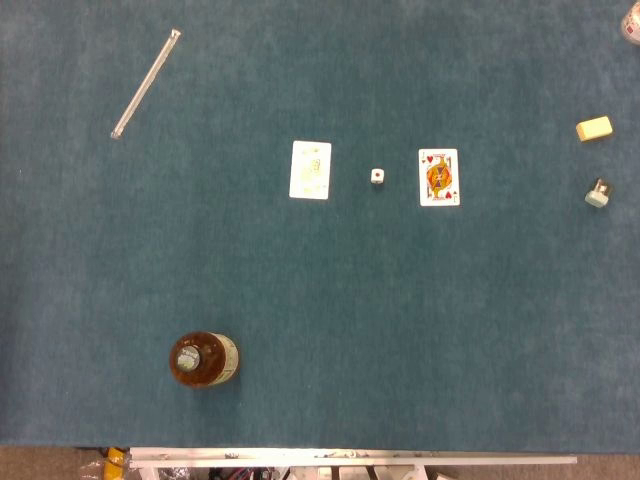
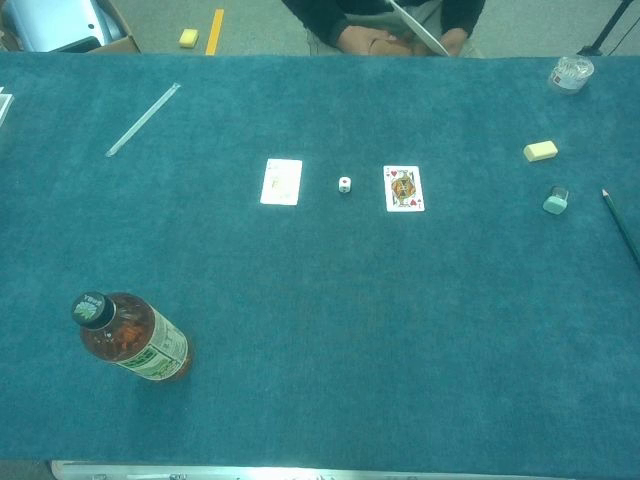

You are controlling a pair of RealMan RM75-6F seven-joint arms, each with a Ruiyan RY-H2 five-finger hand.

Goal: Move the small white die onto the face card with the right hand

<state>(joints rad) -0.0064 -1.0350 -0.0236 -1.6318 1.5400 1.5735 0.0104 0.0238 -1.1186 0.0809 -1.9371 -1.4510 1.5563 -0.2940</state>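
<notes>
Teal felt covers the desk (image 1: 400,330), and neither robot hand shows in the head or chest view, so whether the fingers are apart or together cannot be told. The small white die (image 1: 377,176) sits near the middle of the desk, between a pale card (image 1: 310,170) on its left and the face card (image 1: 439,177) on its right, apart from both. It looks light, hard and smooth, so I judge it could roll or squirt out of a loose pinch; the right robot hand would best take it by two opposite side faces. Further out, a yellow eraser (image 1: 594,128) and a small green object (image 1: 598,194) lie by the right edge, a clear rod (image 1: 146,84) towards the far left corner, and a bottle (image 1: 204,360) near the front edge.
</notes>
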